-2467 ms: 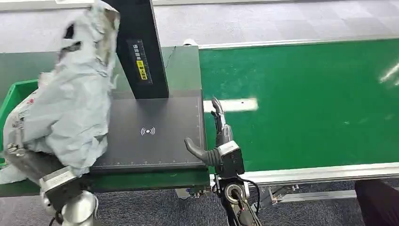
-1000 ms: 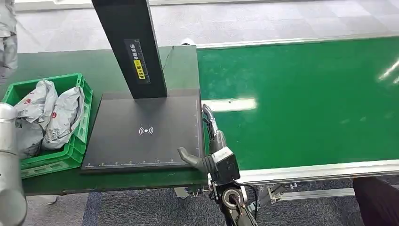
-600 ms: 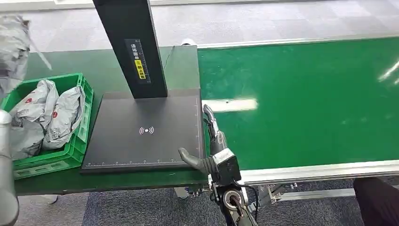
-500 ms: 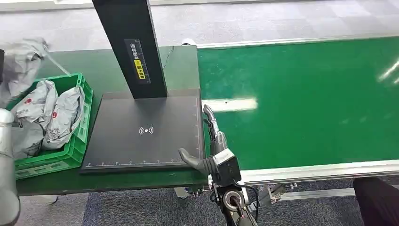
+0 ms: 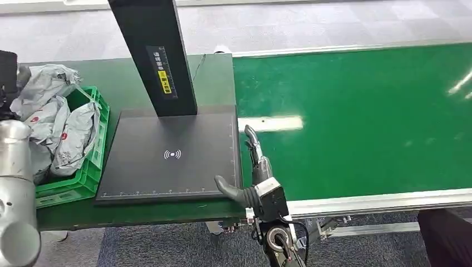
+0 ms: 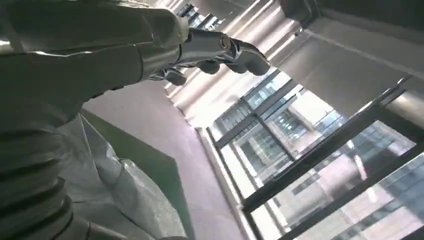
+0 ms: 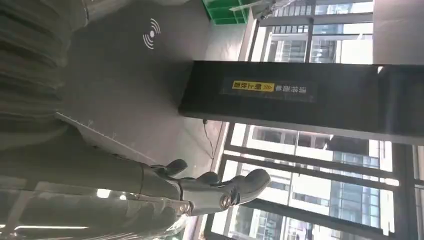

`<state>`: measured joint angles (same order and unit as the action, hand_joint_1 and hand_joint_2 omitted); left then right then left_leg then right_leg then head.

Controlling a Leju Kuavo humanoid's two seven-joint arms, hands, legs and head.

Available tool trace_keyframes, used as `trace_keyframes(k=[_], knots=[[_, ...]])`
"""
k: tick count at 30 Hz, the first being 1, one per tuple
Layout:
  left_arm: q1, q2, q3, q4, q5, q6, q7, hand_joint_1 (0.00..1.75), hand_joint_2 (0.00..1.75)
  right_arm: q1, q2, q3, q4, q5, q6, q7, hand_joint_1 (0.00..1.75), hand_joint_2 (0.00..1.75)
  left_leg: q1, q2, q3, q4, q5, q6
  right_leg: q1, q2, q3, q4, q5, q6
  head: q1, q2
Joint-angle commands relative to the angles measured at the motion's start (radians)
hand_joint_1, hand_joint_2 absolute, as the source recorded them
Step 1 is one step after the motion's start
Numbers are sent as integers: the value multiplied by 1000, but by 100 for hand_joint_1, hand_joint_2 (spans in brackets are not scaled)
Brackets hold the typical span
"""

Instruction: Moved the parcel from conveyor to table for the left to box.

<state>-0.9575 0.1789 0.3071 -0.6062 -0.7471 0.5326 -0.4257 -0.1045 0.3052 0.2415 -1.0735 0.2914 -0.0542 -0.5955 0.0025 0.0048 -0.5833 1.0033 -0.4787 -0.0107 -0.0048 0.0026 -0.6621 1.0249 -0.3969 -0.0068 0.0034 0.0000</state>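
Our right hand (image 5: 253, 167) rests at the near edge of the green conveyor belt (image 5: 362, 117), just beside the black scanner pad (image 5: 172, 156), fingers stretched forward and apart, thumb out toward the pad, nothing in it. The right wrist view shows the same hand (image 7: 200, 192) with its fingers extended and empty. Our left hand (image 6: 210, 50) shows in the left wrist view with fingers spread and holding nothing, the crumpled grey parcel (image 6: 115, 185) lying just beside its ribbed cover. From the head view that parcel (image 5: 42, 83) sits on top of the other grey bags (image 5: 69, 136) in the green crate (image 5: 92, 167) at the left end of the table (image 5: 119, 78), our silver left arm (image 5: 16, 194) rising in front of it. A black upright post (image 5: 153, 55) stands at the back of the scanner pad
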Motion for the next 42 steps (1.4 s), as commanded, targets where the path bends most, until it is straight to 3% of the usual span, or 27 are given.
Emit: trace_keyframes(k=[1, 3, 7, 8, 9, 11, 13, 14, 16, 17, 25, 42], knots=[[428, -90, -69, -677, 410, 115, -226, 0, 175, -25, -20, -14, 51, -24, -27, -16, 0, 175, -1, 3, 7, -6, -1, 0, -1, 3, 6, -5, 0, 1, 0, 0], [561, -123, -117, -817, 457, 141, -253, 0, 175, -21, -23, -21, 43, -29, -28, -18, 0, 175, -1, 2, 6, -5, -2, 0, -1, 2, 5, -4, -1, 1, 0, 0], [875, -221, -346, -1056, 524, -10, -271, 0, 175, 2, -29, -93, 22, -51, -62, -10, 0, 175, -2, -1, 7, -6, -3, 1, -3, 0, 7, -5, -4, 4, 0, 0], [907, -222, -400, -1053, 552, -97, -251, 0, 175, 9, -28, -109, 16, -57, -67, -10, 0, 175, -2, 0, 6, -4, -3, 1, -2, 0, 6, -4, -4, 4, 0, 0], [944, -262, -431, -1050, 517, -74, -272, 0, 175, 20, -32, -123, 3, -57, -65, -8, 0, 175, -4, -1, 5, -3, -4, 1, -4, -1, 5, -3, -4, 4, -1, 0], [963, -257, -505, -979, 534, -267, -221, 0, 175, 22, -22, -160, -7, -57, -60, -8, 0, 175, -4, -5, 8, -5, -6, 3, -4, -5, 9, -6, -7, 7, 0, 0], [970, -284, -516, -930, 506, -295, -233, 0, 175, 20, -20, -173, -11, -54, -50, -1, 0, 175, -3, -7, 8, -4, -6, 4, -3, -6, 11, -7, -8, 9, -1, 0], [984, -319, -531, -866, 526, -421, -173, 0, 175, 23, -18, -184, -17, -49, -43, 12, 0, 175, -3, -5, 8, -4, -7, 4, -3, -3, 10, -7, -8, 9, 0, 0], [993, -356, -543, -801, 529, -452, -185, 0, 175, 36, -20, -188, -26, -47, -32, 15, 0, 175, -4, -5, 7, -4, -8, 6, -4, -4, 9, -6, -8, 8, 0, 0], [1004, -382, -555, -739, 582, -544, -159, 0, 175, 58, -28, -180, -34, -32, -10, 33, 0, 0, -4, -3, 4, -2, -8, 6, -5, -2, 6, -4, -7, 8, 0, 0], [940, -428, -611, -478, 431, -546, -166, 0, 175, 144, -29, -174, -85, 34, 1, 42, 0, 0, -3, -9, 5, -3, -9, 6, -4, -6, 8, -5, -9, 9, 0, 0], [994, -414, -593, -565, 410, -558, -143, 0, 175, 86, -70, -56, 27, -46, -41, -1, 0, 0, -2, -2, 5, -2, -10, 6, -3, 1, 6, -5, -7, 9, -1, 0]])
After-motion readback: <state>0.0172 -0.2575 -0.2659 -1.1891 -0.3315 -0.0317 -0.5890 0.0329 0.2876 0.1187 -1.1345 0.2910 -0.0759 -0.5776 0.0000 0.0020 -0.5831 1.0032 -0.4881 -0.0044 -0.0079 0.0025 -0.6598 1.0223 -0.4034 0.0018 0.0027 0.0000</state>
